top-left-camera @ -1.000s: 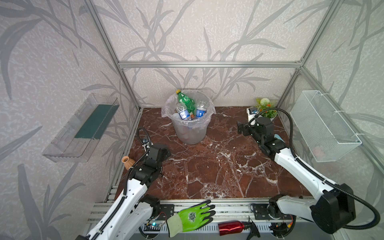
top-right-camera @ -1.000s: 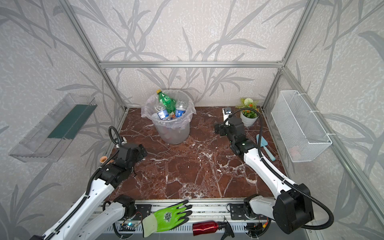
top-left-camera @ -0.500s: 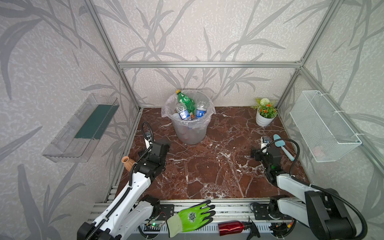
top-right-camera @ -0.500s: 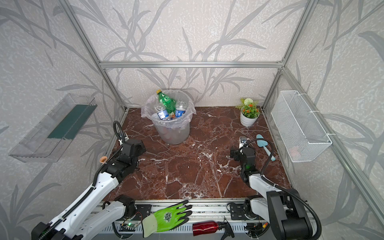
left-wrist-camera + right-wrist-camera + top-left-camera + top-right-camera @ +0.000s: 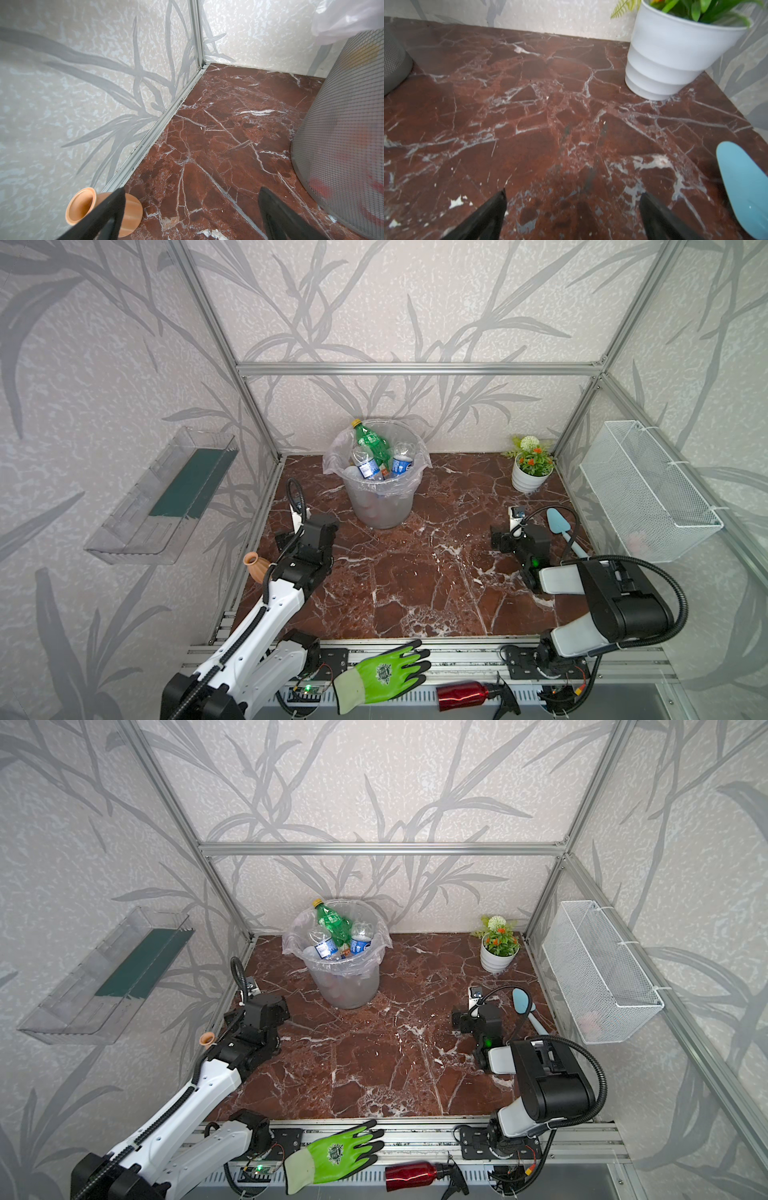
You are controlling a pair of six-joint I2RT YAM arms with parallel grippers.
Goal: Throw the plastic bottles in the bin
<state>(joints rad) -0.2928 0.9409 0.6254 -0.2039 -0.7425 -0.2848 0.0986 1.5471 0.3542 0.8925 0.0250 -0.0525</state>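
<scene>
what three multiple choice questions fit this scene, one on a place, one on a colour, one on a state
1. Where does the flower pot stand?
A. back right corner of the table
B. front left corner
C. on the wall shelf

2. What colour is the cap of the green bottle sticking out of the bin?
A. red
B. yellow
C. blue

3. How is the right end effector?
A. open and empty
B. shut on a bottle
C. shut on a scoop

Answers:
1. A, both top views show the pot by the far right frame post.
2. B, the cap shows yellow above the rim.
3. A, in the right wrist view its jaws stand apart with only bare table between them.
</scene>
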